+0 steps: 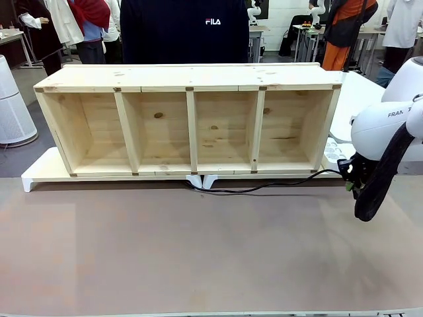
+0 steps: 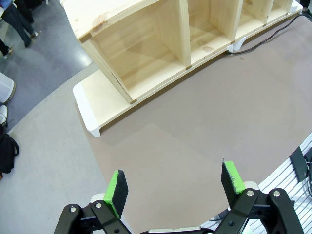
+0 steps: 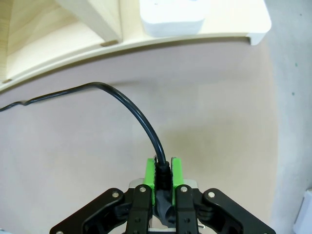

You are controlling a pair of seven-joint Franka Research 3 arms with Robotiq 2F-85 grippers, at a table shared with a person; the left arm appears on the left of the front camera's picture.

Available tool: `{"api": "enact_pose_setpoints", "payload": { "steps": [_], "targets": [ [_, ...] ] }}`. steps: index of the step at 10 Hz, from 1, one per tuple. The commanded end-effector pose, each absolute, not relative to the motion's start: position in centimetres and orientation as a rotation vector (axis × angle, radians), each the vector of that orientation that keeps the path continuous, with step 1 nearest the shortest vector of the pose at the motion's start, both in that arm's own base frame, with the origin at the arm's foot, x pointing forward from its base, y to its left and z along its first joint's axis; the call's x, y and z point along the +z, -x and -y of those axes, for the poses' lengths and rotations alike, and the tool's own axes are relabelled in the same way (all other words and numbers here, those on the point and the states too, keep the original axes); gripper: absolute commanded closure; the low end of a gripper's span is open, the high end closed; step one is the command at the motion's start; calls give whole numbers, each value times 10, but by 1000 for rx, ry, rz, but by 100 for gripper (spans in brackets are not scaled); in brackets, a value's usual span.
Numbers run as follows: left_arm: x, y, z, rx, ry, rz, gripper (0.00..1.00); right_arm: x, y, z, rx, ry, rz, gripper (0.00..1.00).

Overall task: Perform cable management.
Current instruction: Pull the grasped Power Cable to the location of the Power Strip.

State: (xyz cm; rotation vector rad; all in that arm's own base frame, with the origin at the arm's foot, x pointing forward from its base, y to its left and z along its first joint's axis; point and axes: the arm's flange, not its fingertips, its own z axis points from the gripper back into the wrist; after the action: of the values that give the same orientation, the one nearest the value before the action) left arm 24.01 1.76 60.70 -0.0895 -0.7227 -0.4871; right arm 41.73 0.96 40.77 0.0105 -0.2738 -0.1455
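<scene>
Step in hand — grasp made, routing not begun. Right gripper (image 3: 163, 168) is clamped on the cable (image 3: 141, 117) just off the right front corner of the wooden shelf (image 1: 192, 78). Left gripper (image 2: 175, 187) hangs empty, jaws apart, before the shelf's left end. Cable: thin, glossy black, limp — arcs from the grip, then lies along the shelf's front foot toward its middle. Next move likely needs a slow pull, not dragging the white power strip (image 3: 171, 19) at the shelf's right end.

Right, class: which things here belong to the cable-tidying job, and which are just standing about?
Job in hand:
- cable
- white power strip
- right gripper, jaws shut on the cable

Standing about:
- wooden shelf
- low stand beneath it
- left gripper, jaws open, holding nothing
</scene>
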Motion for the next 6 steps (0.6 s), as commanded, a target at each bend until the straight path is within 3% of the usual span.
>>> {"api": "enact_pose_setpoints", "payload": {
  "steps": [1,6],
  "targets": [
    [607,-240,-18,-487,96,724,0,419,-422,-5,-130,22,299,84],
    [607,-240,-18,-487,96,724,0,454,-439,3,-118,56,449,84]
  ]
}}
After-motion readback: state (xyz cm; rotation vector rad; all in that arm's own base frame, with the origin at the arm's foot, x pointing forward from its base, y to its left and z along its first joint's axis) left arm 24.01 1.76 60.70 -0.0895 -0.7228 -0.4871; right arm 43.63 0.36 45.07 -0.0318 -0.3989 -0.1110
